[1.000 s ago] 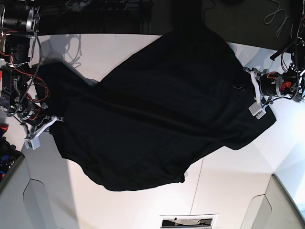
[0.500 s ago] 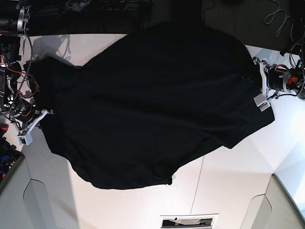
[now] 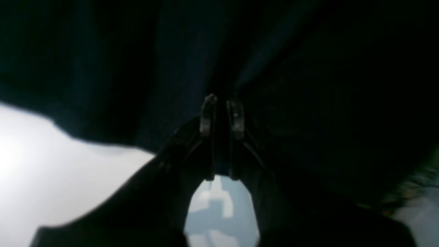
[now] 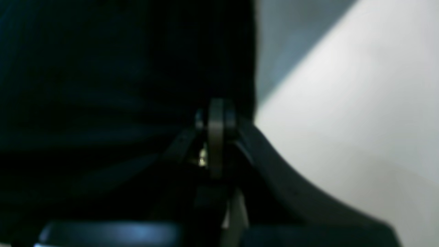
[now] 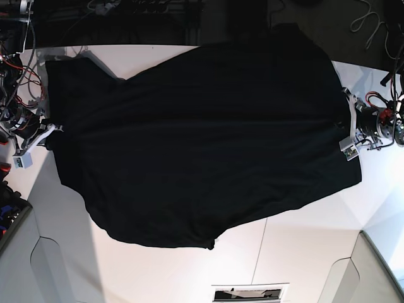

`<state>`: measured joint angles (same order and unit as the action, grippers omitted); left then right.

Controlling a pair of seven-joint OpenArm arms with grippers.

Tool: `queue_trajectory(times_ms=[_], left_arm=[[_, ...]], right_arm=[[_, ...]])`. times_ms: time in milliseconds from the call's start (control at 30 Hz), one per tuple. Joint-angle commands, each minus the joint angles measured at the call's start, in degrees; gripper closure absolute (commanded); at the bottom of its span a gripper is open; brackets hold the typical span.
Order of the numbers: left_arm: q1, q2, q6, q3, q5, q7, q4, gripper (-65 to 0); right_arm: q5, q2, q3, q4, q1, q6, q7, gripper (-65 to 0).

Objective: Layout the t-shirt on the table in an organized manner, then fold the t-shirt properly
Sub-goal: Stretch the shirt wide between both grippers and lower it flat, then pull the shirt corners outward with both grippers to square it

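Two arms draw the black t-shirt (image 5: 202, 139) taut across the white desk (image 5: 303, 252); over the last second the hands have moved apart toward opposite edges, and the cloth, earlier bunched and slanting with a deep notch at its far side, now spreads wider and flatter; the left hand (image 5: 349, 129), on the base view's right, is nearly closed with a fold of black fabric pinched between its fingertips (image 3: 209, 113); the right hand (image 5: 39, 136), at the opposite edge, is clamped fully shut on the shirt's border, its tips (image 4: 216, 116) pressed together against dark cloth; the garment covers most of the desk, its lower hem curved and uneven, no print showing; the laying-out step looks close to done, though the hem likely needs straightening before any fold.
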<state>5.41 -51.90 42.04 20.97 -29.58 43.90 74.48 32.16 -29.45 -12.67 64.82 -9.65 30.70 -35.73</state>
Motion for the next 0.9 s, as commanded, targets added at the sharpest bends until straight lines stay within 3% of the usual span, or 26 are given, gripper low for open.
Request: queue_trajectory(times_ms=[0,200,400,500,700,867], left_arm=[[0.6,-0.8,-2.0,0.0,4.3,3.7,-1.0,-7.6],[5.2,-0.3,-2.0,0.0,6.7,1.0,-4.9,-7.6],[9.6,0.7,-2.0,0.0,5.9,0.5,-9.9,-7.6],[9.7,0.8,-2.0,0.0,1.3,0.9,-10.0,-7.6],[9.7,0.6,-2.0,0.0,-14.8,5.0,-2.6,-7.6],[9.7,0.4,-2.0,0.0,-17.6,7.4,4.2,-7.6]], right_arm=[[0.7,-1.7,-2.3,2.1,-0.8,-0.5,-0.2,0.0],[5.4,-2.6,-9.9,7.7,-0.8,-0.4,-7.5,0.0],[8.0,-2.6,-11.7,7.8,-0.8,-0.4,-7.8,0.0],[8.2,-1.7,-11.7,7.8,-0.8,-0.4,-7.8,0.0],[10.3,-0.8,-11.6,7.8,-0.8,0.7,-7.9,0.0],[11.6,-0.8,-11.3,11.3,-1.1,0.9,-9.5,0.0]])
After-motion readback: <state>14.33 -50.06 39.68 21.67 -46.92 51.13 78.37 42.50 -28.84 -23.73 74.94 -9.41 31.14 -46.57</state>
